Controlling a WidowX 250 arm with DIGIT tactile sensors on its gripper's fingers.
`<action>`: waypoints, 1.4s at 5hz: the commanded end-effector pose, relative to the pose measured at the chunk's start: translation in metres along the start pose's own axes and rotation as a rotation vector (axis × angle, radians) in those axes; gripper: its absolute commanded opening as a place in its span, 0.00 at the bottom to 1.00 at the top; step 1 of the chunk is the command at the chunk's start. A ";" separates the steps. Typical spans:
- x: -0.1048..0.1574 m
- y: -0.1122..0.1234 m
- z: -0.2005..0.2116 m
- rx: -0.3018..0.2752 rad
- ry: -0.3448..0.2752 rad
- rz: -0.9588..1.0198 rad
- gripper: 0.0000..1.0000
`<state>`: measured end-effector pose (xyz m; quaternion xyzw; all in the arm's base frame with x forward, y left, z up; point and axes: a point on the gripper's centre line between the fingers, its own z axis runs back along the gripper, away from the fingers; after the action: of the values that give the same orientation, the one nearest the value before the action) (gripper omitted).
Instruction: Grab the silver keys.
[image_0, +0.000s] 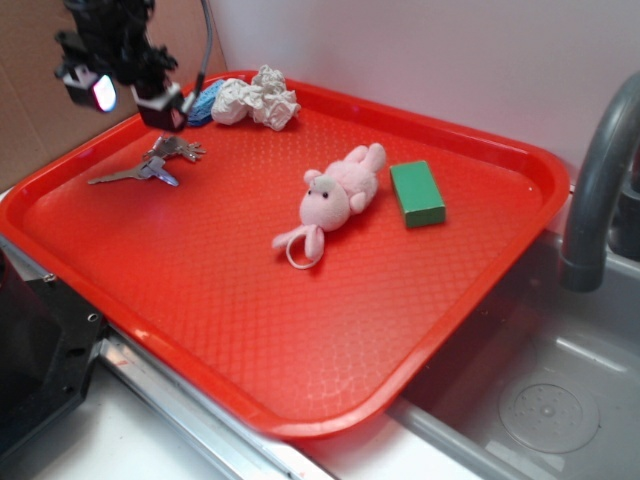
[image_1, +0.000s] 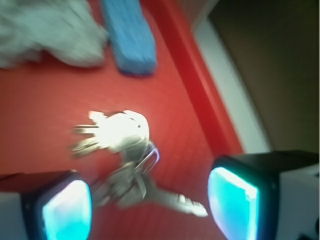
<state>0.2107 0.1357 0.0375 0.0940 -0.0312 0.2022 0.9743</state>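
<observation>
Spread fingers (image_1: 65, 210) hover over the silver keys (image_1: 125, 160), which lie between them on the tray (image_0: 300, 330).

One high side view, one close wrist view.
Exterior looks down across the red tray (image_0: 480, 290); wrist stares straight down, sharing the silver keys (image_0: 150, 165) (image_1: 125, 155).

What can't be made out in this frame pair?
- Silver keys: wrist view is motion-blurred and glared, so the key count is unclear.
- Blue object: exterior view, partly hidden behind the gripper.
- Fingers: cut off by the wrist view's bottom edge.
- Faucet: cropped at the exterior view's right edge.
</observation>
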 end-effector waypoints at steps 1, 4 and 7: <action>0.003 -0.010 -0.048 0.022 0.031 0.010 0.00; 0.002 -0.007 -0.037 0.010 0.046 -0.014 0.00; -0.019 -0.009 -0.005 -0.077 0.084 -0.027 0.00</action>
<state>0.2005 0.1100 0.0205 0.0430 0.0249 0.1920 0.9801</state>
